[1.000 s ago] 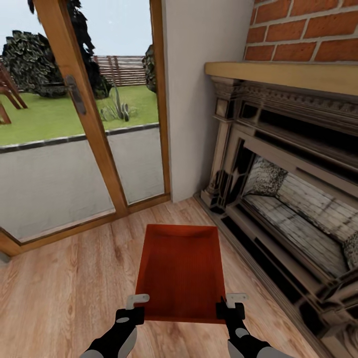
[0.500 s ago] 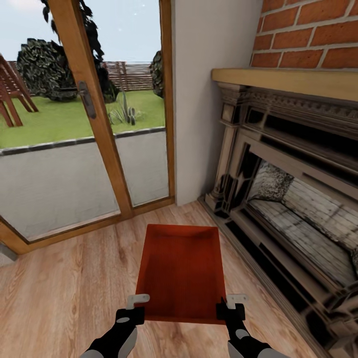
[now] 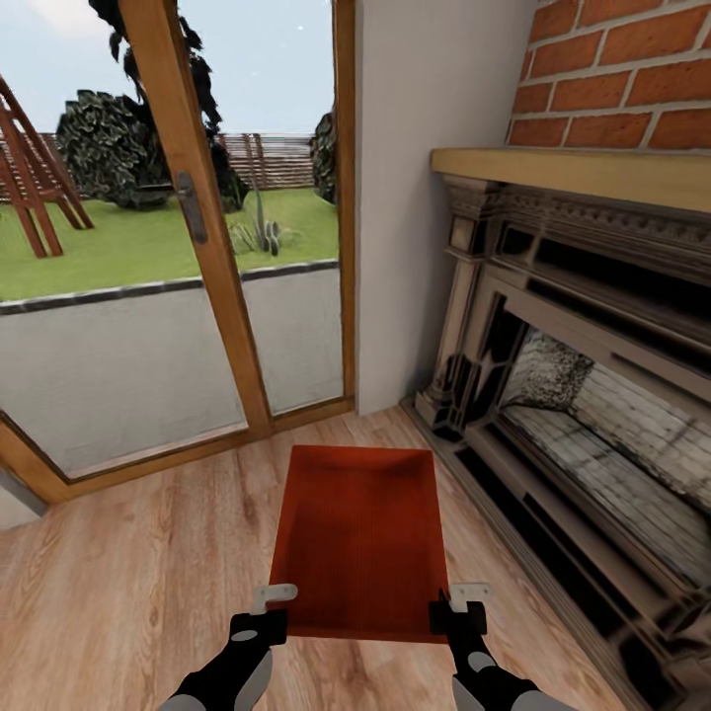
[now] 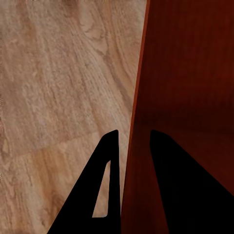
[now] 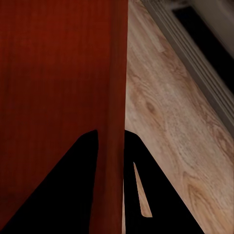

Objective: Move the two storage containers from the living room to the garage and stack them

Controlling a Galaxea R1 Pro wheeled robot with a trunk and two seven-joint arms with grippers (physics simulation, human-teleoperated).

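One orange-red storage container [image 3: 360,538] hangs in front of me above the light wood-plank floor of the living room, its open top up. My left gripper [image 3: 272,604] is shut on its near left wall, and my right gripper [image 3: 461,602] is shut on its near right wall. In the left wrist view the dark fingers [image 4: 109,195] straddle the container's wall [image 4: 134,146]. The right wrist view has the same: fingers [image 5: 134,170] clamp the container wall [image 5: 114,97].
A wood-framed glass door [image 3: 197,247] stands ahead on the left, with a garden behind it. A white wall section [image 3: 425,148] sits beside it. The red brick fireplace [image 3: 592,346] with its dark surround runs along the right. Wood-plank floor [image 3: 128,583] lies open to the left.
The whole view has shifted: the door and fireplace have slid to the right, so the camera has turned left. The container stays held in the same spot between both grippers.
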